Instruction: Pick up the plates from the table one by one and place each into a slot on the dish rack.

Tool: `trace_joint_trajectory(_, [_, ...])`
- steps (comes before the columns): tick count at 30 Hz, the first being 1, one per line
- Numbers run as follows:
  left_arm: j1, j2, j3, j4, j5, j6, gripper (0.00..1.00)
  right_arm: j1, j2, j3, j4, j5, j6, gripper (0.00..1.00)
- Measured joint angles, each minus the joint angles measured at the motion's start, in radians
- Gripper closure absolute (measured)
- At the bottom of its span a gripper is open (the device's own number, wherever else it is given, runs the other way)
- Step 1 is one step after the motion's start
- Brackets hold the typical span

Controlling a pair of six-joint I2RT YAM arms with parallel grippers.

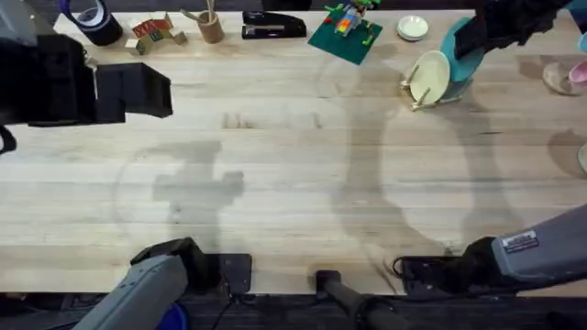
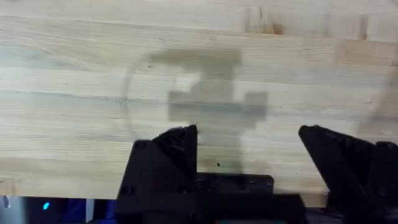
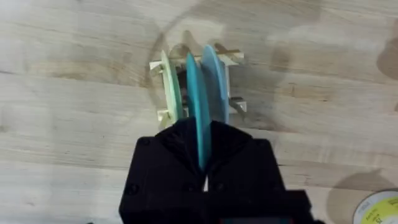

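Observation:
The dish rack (image 3: 233, 59) stands on the table (image 1: 293, 183) at the far right, its pegs also visible in the overhead view (image 1: 417, 92). A cream plate (image 3: 171, 90) stands upright in it (image 1: 429, 78), and a pale blue plate (image 3: 216, 81) stands two gaps over. Between them is a turquoise plate (image 3: 198, 106), on edge, with my right gripper (image 3: 202, 155) shut on its rim from above (image 1: 477, 41). Whether it rests in the slot I cannot tell. My left gripper (image 2: 249, 134) hangs open over bare wood at the left, holding nothing.
Along the far edge are a blue tape roll (image 1: 92, 18), wooden blocks (image 1: 154, 35), a cup of utensils (image 1: 209, 26), a black stapler (image 1: 273, 26), a green brick plate (image 1: 345, 35) and a small white dish (image 1: 413, 27). A pink bowl (image 1: 578, 73) sits at the right edge.

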Motion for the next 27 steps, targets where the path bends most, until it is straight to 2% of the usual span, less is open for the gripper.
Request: trace_joint_trajectory(27, [0.000, 0.000, 0.000, 0.000, 0.000, 0.000, 0.005, 0.004, 0.046, 0.000, 0.004, 0.001, 0.000, 0.955])
